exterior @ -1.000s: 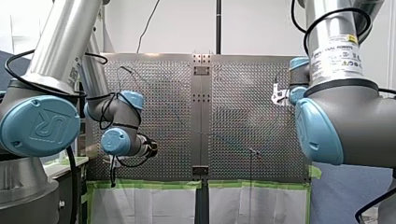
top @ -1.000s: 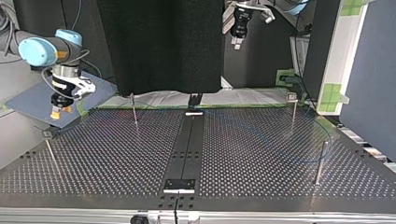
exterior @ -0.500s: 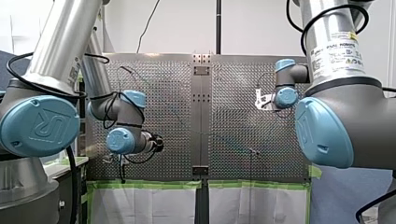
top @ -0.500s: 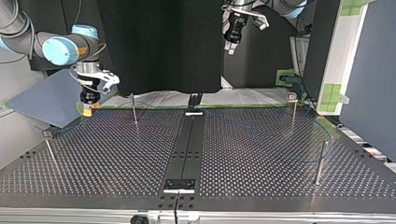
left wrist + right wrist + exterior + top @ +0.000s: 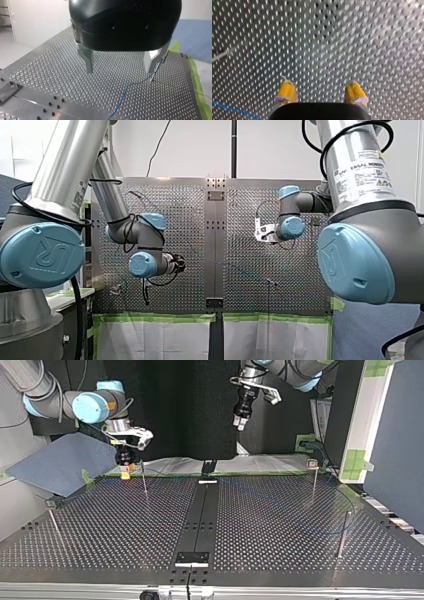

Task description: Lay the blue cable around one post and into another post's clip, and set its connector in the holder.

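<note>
Judged light, limp and slippery, the thin blue cable (image 5: 130,86) lies on the perforated metal bench (image 5: 50,72) beneath the left gripper (image 5: 119,70), its fingers spread and empty like those of the right gripper (image 5: 320,93), and wants a firm mid-run pinch.

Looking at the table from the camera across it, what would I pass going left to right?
Leftmost post → my right arm's tool → second post → black centre strip → my left arm's tool → third post → rightmost post.
</note>
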